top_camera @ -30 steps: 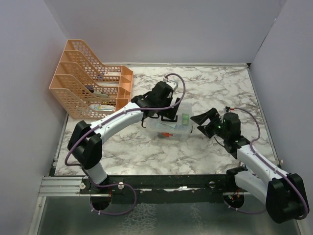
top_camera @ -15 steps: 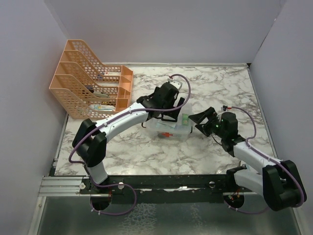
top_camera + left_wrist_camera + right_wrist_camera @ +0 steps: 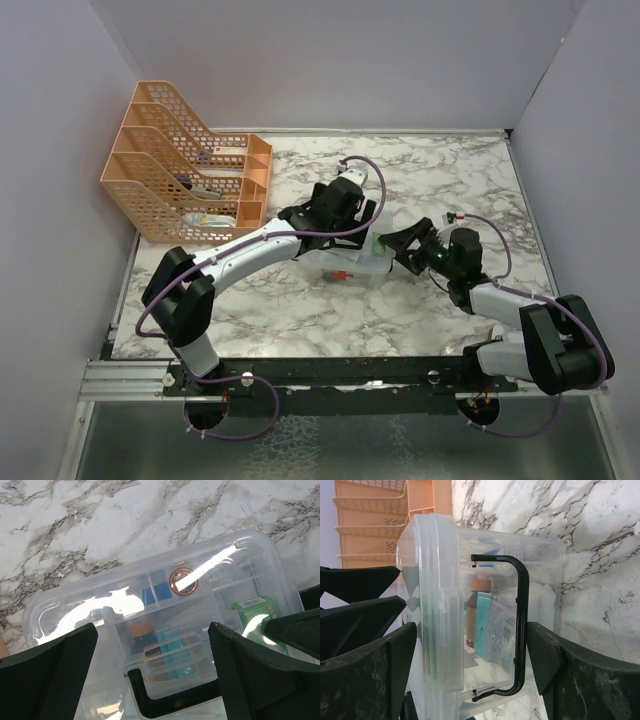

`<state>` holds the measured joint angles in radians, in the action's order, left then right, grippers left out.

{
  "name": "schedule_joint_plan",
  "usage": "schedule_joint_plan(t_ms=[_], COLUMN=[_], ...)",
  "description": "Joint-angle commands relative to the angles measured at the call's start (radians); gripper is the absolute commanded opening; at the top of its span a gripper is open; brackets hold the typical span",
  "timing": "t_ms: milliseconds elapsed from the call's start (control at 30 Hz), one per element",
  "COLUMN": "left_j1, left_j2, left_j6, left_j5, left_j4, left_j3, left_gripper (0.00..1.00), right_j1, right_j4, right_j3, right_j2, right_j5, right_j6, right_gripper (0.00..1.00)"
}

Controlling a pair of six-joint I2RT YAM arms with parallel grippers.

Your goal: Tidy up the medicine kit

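Observation:
The medicine kit [image 3: 345, 270] is a clear box with its lid on, standing mid-table. Through its walls I see a brown bottle [image 3: 479, 611], teal packets and a green carton [image 3: 255, 612]. My left gripper [image 3: 352, 232] hovers open right above the lid, its fingers [image 3: 45, 675] spread wide to either side of the black U-shaped handle [image 3: 170, 700]. My right gripper [image 3: 392, 250] is open at the kit's right end. Its fingers [image 3: 580, 675] straddle that end of the kit [image 3: 440, 605], with the handle [image 3: 520, 630] between them.
An orange mesh file rack [image 3: 180, 185] with a few items in its trays stands at the back left and also shows in the right wrist view [image 3: 380, 520]. White walls close the marble table [image 3: 450, 180] on three sides.
My right gripper has slid left until its open jaws reach round the kit's right end. My left gripper has shifted slightly over the lid and stays open.

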<state>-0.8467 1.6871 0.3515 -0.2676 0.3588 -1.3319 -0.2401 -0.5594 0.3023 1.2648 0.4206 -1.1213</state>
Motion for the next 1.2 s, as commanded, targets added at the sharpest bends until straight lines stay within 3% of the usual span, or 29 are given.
schedule_joint_plan(t_ms=[0,167,300,533,733,933,1167], left_j1=[-0.006,-0.007,-0.006,-0.006,-0.005,-0.005,-0.005], left_j2=[0.044,0.03,0.028,0.029,0.033,0.037,0.044], left_j6=[0.074,0.091,0.094,0.097,0.096,0.092,0.088], left_j5=[0.008,0.023,0.028,0.034,0.035,0.035,0.035], left_j4=[0.189,0.179,0.171,0.164,0.161,0.161,0.16], left_j3=[0.099,0.121,0.129,0.131,0.132,0.128,0.122], left_gripper=[0.97,0.97,0.96,0.96,0.96,0.96,0.96], right_j1=[-0.007,-0.006,-0.007,-0.007,-0.007,-0.007,-0.007], right_j4=[0.049,0.123,0.247,0.449,0.499,0.516,0.527], right_j3=[-0.003,0.011,0.043,0.09,0.124,0.152,0.162], right_j2=[0.063,0.024,-0.023,-0.121,-0.206,-0.266,-0.305], right_j5=[0.125,0.099,0.055,-0.045,-0.023,0.021,0.025], right_j6=[0.089,0.114,0.147,0.177,0.191,0.202,0.224], right_gripper=[0.86,0.77,0.61,0.51,0.41,0.37,0.46])
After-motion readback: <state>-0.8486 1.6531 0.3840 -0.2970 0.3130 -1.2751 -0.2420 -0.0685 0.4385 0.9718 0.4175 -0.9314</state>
